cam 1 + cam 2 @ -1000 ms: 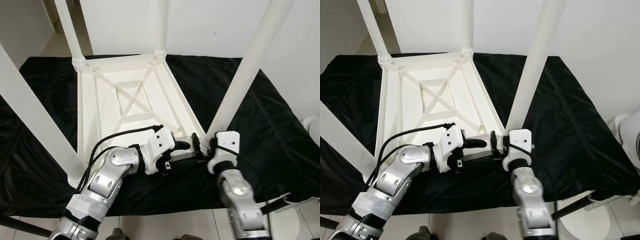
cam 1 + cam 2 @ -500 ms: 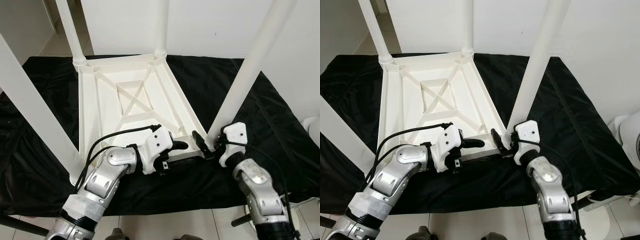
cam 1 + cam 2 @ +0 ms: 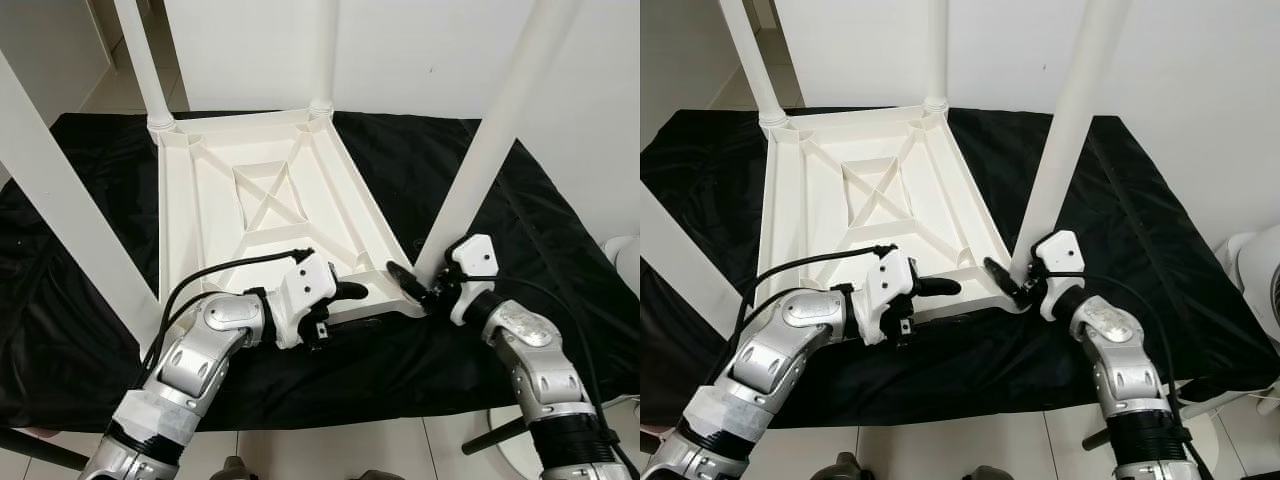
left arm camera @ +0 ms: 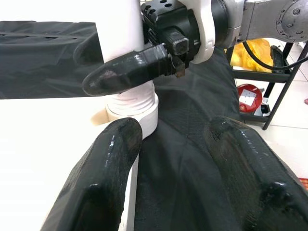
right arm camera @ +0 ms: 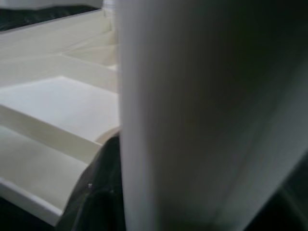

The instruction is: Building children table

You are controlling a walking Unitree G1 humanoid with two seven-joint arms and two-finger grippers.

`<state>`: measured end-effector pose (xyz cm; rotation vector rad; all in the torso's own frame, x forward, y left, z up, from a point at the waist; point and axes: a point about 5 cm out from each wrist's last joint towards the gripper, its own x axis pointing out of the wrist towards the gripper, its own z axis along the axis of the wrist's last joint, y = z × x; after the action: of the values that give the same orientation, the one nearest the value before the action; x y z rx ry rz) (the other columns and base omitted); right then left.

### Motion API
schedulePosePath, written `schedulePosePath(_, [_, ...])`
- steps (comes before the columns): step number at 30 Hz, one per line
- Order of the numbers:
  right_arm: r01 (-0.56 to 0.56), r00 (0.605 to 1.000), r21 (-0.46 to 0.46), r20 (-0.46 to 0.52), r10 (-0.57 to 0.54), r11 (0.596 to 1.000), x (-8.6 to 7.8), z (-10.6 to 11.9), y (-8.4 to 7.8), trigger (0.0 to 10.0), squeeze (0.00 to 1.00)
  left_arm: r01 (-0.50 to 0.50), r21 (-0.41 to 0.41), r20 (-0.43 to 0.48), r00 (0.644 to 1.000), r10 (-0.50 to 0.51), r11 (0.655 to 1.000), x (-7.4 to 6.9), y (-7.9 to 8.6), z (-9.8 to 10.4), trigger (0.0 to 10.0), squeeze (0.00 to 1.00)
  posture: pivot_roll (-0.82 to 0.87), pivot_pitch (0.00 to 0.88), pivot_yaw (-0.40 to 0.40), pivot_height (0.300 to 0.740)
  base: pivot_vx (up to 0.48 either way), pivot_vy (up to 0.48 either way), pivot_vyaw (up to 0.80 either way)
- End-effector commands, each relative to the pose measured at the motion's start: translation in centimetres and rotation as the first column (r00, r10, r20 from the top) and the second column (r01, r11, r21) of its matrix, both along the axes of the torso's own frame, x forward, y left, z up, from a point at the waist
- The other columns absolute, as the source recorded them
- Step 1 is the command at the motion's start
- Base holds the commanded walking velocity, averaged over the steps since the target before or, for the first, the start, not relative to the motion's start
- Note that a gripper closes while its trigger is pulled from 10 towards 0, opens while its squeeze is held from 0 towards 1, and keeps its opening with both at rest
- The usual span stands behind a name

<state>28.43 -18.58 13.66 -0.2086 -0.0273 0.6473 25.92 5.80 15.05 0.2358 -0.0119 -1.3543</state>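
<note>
Nearest the robot, the left gripper (image 3: pixel 352 291) is spread open with nothing in it, over the near rim of the upside-down white plastic tabletop (image 3: pixel 262 215) on the black cloth (image 3: pixel 560 250). Just beside it, the right gripper (image 3: pixel 1012 283) clamps the base of the white round table leg (image 3: pixel 487 150), 1 of 4 upright. Seating it well probably needs turning to screw it in while the left steadies the rim.

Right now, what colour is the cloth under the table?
Black; the cloth shows best in the left eye view.
</note>
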Motion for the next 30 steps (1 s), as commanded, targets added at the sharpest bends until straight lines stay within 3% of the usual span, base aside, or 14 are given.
schedulePosePath(1, [-0.036, 0.999, -0.010, -0.032, 0.035, 0.999, -0.3, -0.8, 0.2, 0.0, 0.00, -0.002, -0.002, -0.014, 1.000, 0.002, 1.000, -0.2, 0.2, -0.1, 10.0, 0.00, 0.02, 0.000, -0.035, 0.740, 0.000, 0.000, 0.00])
schedulePosePath(8, [-0.031, 0.998, 0.005, -0.047, 0.031, 1.000, -0.8, -1.3, 0.1, 0.0, 0.00, -0.003, -0.004, -0.019, 1.000, 0.003, 1.000, -0.3, 0.1, -0.1, 10.0, 0.00, 0.02, 0.000, -0.036, 0.740, 0.000, 0.000, 0.00])
schedulePosePath(9, [-0.004, 0.999, 0.012, -0.043, 0.004, 1.000, -0.9, -1.4, 0.1, 10.0, 0.00, -0.003, -0.004, -0.020, 1.000, 0.003, 1.000, -0.3, 0.1, -0.2, 10.0, 0.00, 0.01, 0.000, -0.036, 0.740, 0.000, 0.000, 0.00])
schedulePosePath(12, [0.080, 0.997, 0.026, -0.011, -0.080, 0.996, -0.8, -1.2, 0.1, 10.0, 0.00, -0.005, -0.004, -0.021, 1.000, 0.005, 1.000, -0.1, 0.2, -0.2, 10.0, 0.00, 0.01, 0.000, -0.034, 0.740, 0.000, 0.000, 0.00])
schedulePosePath(14, [0.080, 0.997, 0.026, -0.011, -0.080, 0.996, -0.8, -1.2, 0.1, 10.0, 0.00, -0.005, -0.004, -0.021, 1.000, 0.005, 1.000, -0.1, 0.2, -0.2, 10.0, 0.00, 0.01, 0.000, -0.034, 0.740, 0.000, 0.000, 0.00])
schedulePosePath(15, [0.156, 0.988, 0.021, 0.013, -0.156, 0.988, -0.6, -1.1, 0.1, 10.0, 0.00, -0.005, -0.003, -0.020, 1.000, 0.005, 1.000, -0.1, 0.2, -0.2, 10.0, 0.00, 0.01, 0.000, -0.035, 0.740, 0.000, 0.000, 0.00])
schedulePosePath(17, [0.300, 0.953, 0.041, 0.024, -0.301, 0.953, -0.6, -1.1, 0.4, 10.0, 0.00, -0.003, -0.004, -0.025, 1.000, 0.003, 1.000, -0.1, 0.1, -0.2, 10.0, 0.00, 0.01, 0.000, -0.035, 0.740, 0.000, 0.000, 0.00])
schedulePosePath(23, [0.424, 0.904, 0.105, 0.006, -0.427, 0.900, -1.4, -1.0, 1.9, 10.0, 0.00, 0.004, -0.003, -0.033, 0.999, -0.004, 1.000, -0.3, 0.0, -0.3, 10.0, 0.00, 0.00, 0.000, -0.034, 0.740, 0.000, 0.000, 0.00])
schedulePosePath(25, [0.500, 0.864, 0.139, -0.011, -0.504, 0.855, -1.7, -0.9, 2.8, 10.0, 0.00, 0.008, -0.001, -0.035, 0.999, -0.008, 1.000, -0.3, 0.0, -0.4, 10.0, 0.00, 0.00, 0.000, -0.033, 0.740, 0.000, 0.000, 0.00])
schedulePosePath(26, [0.500, 0.864, 0.139, -0.011, -0.504, 0.855, -1.7, -0.9, 2.8, 10.0, 0.00, 0.008, -0.001, -0.035, 0.999, -0.008, 1.000, -0.3, 0.0, -0.4, 10.0, 0.00, 0.00, 0.000, -0.033, 0.740, 0.000, 0.000, 0.00])
schedulePosePath(28, [0.581, 0.811, 0.172, -0.034, -0.584, 0.796, -2.1, -0.8, 3.8, 10.0, 0.00, 0.005, -0.009, -0.032, 0.999, -0.006, 1.000, -0.2, -0.1, -0.3, 10.0, 0.00, 0.00, 0.000, -0.035, 0.740, 0.000, 0.000, 0.00])
schedulePosePath(30, [0.598, 0.797, 0.183, -0.040, -0.602, 0.780, -2.3, -0.7, 4.2, 10.0, 0.00, 0.001, -0.016, -0.031, 1.000, -0.001, 1.000, 0.0, -0.1, -0.2, 10.0, 0.00, 0.00, 0.000, -0.035, 0.740, 0.000, 0.000, 0.00])
